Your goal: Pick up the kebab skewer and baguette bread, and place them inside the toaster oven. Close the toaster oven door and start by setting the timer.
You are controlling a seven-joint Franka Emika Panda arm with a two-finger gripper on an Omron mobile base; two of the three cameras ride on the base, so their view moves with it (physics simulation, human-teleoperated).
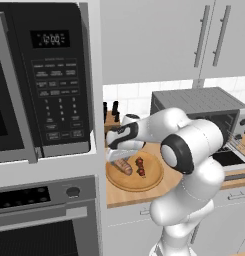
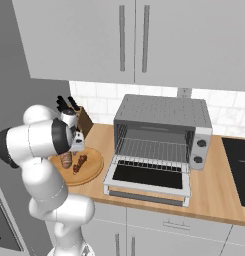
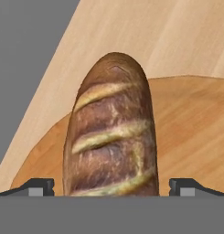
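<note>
Dark fingertips (image 3: pixel 40 187) of the two-finger gripper (image 3: pixel 111 189) stand spread wide at the bottom of the hand view, one on each side of the golden-brown slashed baguette bread (image 3: pixel 111 137), with a gap left between each tip and the crust. Nothing pinched yet.

Loaf lies lengthwise away from the hand on the round light-wood cutting board (image 3: pixel 191 137). In the left base view the bread (image 1: pixel 124 166) sits on the board's left half, with the short kebab skewer of red and dark chunks (image 1: pixel 140 167) just beside it, apart from it.

Step in hand, as I judge it: grasp the bread.
- Come down straight so the tips clear the crust on both sides.
- Close across the loaf's narrow width, near mid-length, so it does not tip out.
- Keep the far finger off the skewer.

Boxy grey toaster oven (image 2: pixel 161 137) stands well to the right on the counter, its dark glass door (image 2: pixel 148 177) dropped open, wire rack bare.

Arm pose: elbow folded high, forearm reaching left and down from the base, wrist pitched over the board, hand low above the bread in both base views.
</note>
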